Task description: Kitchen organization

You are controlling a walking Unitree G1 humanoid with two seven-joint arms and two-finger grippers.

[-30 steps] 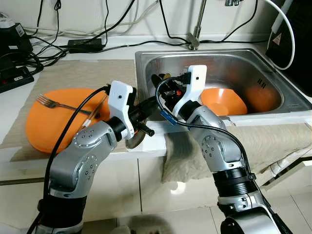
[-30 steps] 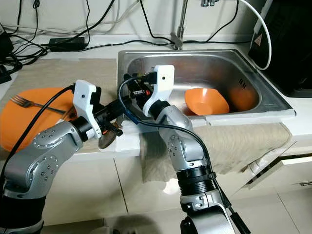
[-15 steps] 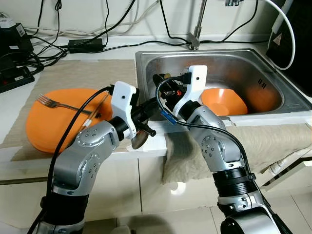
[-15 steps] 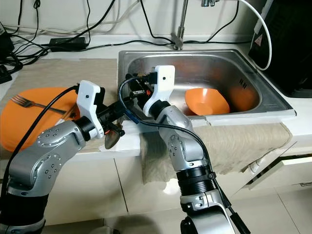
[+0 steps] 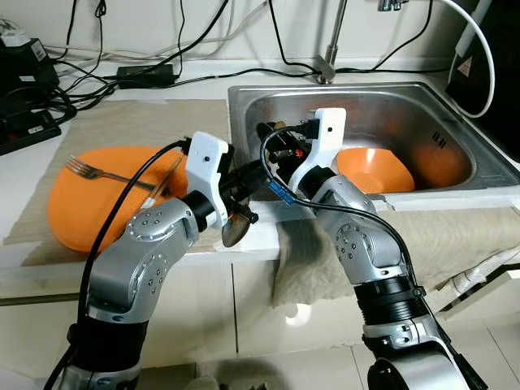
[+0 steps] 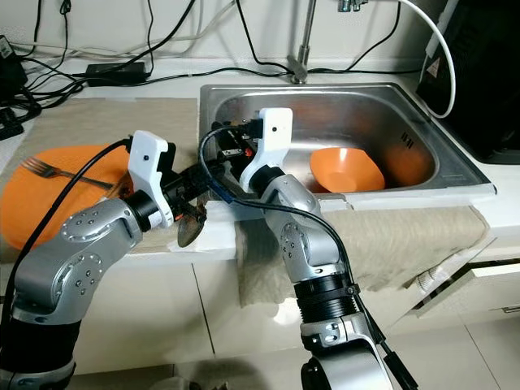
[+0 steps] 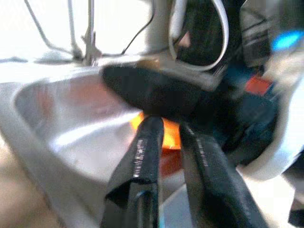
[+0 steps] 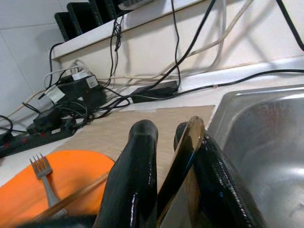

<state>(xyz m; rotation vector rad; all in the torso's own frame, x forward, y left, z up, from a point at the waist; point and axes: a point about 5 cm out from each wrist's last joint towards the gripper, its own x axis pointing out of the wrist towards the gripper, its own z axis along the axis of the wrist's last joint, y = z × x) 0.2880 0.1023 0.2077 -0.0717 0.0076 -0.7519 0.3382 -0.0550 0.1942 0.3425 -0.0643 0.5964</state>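
Note:
A wooden spoon hangs over the counter's front edge, its bowl [image 5: 234, 231] low and its handle [image 8: 186, 152] running up towards the sink's left rim. My left gripper [image 5: 253, 180] reaches right along the counter edge, shut on the spoon near its bowl end, fingers [image 7: 147, 152] almost together. My right gripper [image 5: 265, 132] comes from the sink side, shut on the handle's upper end, and the two grippers nearly touch. An orange plate [image 5: 81, 211] on the left mat carries a fork [image 5: 89, 172] and a wooden stick [image 5: 166, 183]. An orange bowl [image 5: 374, 171] lies in the sink [image 5: 406, 106].
A beige towel [image 5: 313, 260] hangs over the counter front below the sink. The tap [image 5: 329, 49] stands behind the basin. Power strips and cables [image 5: 28, 122] crowd the back left. A black appliance [image 5: 496, 89] is at the far right.
My left gripper has slid a little to the right, closer to the right gripper, and the spoon's bowl went with it. The right arm has stayed put.

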